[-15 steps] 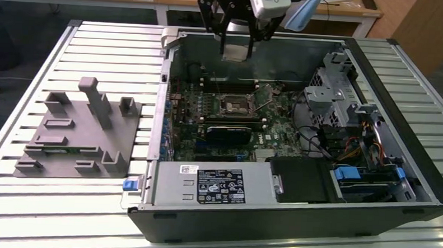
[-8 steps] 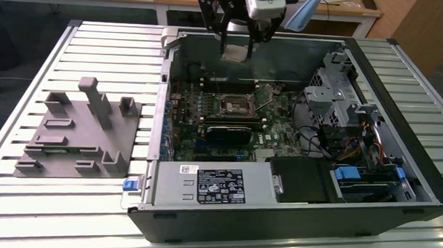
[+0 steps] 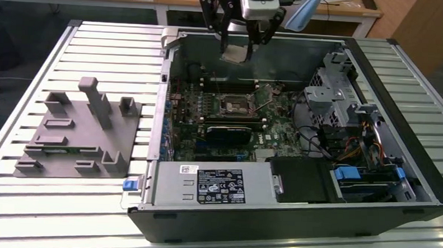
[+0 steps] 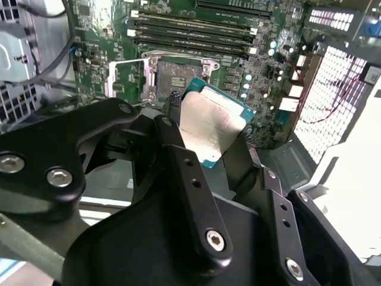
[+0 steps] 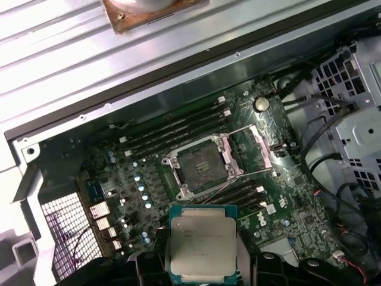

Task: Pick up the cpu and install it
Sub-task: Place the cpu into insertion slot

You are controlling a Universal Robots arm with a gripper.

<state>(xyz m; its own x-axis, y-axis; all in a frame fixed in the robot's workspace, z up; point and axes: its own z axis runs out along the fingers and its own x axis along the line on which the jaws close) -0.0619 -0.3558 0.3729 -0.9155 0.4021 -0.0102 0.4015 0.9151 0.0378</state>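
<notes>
The gripper hung over the open computer case, its fingers set wide on two opposite edges of the cpu. In both wrist views the chip's silvery face showed just past the fingertips, with its near edge cut off behind the black finger links. The dark socket on the motherboard lay bare below the gripper, well apart from the chip. In the exterior view the fingers hid part of the cpu.

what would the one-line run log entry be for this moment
gripper: holding small flat square silvery cpu | cpu: aloft over open black computer case | dark metal-framed square socket: open, empty | install: not yet done
</notes>
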